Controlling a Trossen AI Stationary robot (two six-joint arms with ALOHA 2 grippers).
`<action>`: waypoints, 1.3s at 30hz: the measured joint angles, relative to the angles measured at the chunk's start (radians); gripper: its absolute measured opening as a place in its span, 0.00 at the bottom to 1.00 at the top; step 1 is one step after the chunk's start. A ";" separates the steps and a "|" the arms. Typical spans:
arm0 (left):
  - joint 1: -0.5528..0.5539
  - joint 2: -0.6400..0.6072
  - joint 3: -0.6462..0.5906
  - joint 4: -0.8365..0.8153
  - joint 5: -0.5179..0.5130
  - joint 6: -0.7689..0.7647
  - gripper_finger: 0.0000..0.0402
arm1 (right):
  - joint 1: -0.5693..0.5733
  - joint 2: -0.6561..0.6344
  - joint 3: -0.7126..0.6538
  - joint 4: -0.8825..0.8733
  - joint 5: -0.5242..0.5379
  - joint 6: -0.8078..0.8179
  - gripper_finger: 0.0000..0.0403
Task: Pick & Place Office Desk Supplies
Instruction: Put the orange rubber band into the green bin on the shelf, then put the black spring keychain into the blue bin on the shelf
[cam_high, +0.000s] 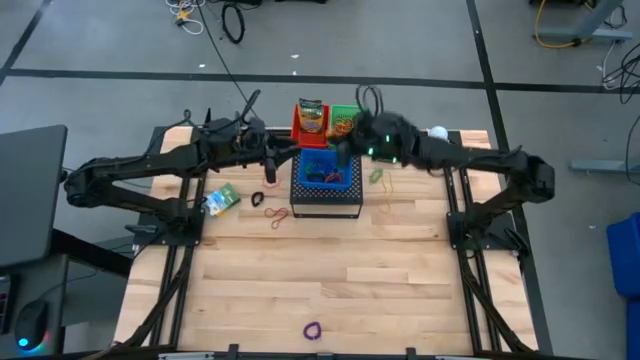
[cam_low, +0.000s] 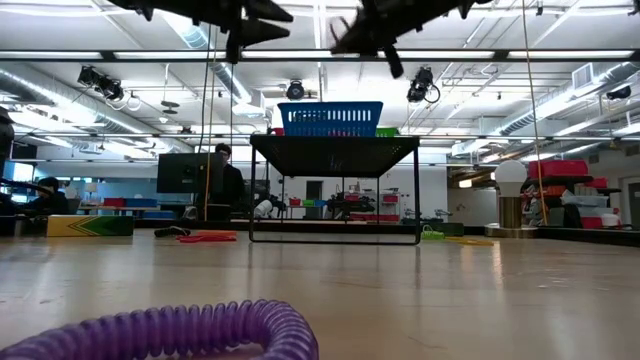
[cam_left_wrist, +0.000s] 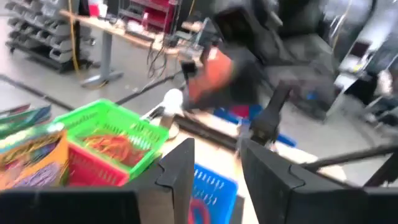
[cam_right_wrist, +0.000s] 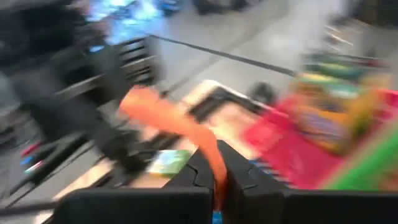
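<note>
Right gripper (cam_right_wrist: 214, 180) pinching orange rubber band (cam_right_wrist: 168, 121) above blue basket (cam_high: 327, 176). Left gripper (cam_left_wrist: 214, 180) hovering alongside, fingers apart, empty. Worth centring band over basket, lowering before releasing, arms avoiding collision.

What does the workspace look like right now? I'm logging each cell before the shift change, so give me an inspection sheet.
Surface: wooden table, mostly bare at the near end.
Job's things: green-white box and loose rubber bands left of the black box; purple loop near the front edge; blue basket, red basket and green basket hold supplies.
Clutter: white ball at the far right.
Grippers: left gripper open, empty; right gripper shut on an orange band, above the baskets.
Cables: loose cables on the floor beyond the table.
Surroundings: workshop, shelving, a person in the background.
</note>
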 joint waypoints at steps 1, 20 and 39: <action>0.000 -0.004 -0.003 -0.020 -0.003 0.008 0.34 | -0.036 0.000 0.016 -0.052 0.001 0.021 0.01; -0.003 -0.007 -0.280 0.408 -0.032 -0.101 0.03 | -0.324 0.154 0.104 -0.416 -0.166 0.079 0.15; -0.002 -0.007 -0.280 0.390 -0.097 -0.083 0.03 | -0.299 0.111 0.105 -0.358 0.030 -0.121 0.58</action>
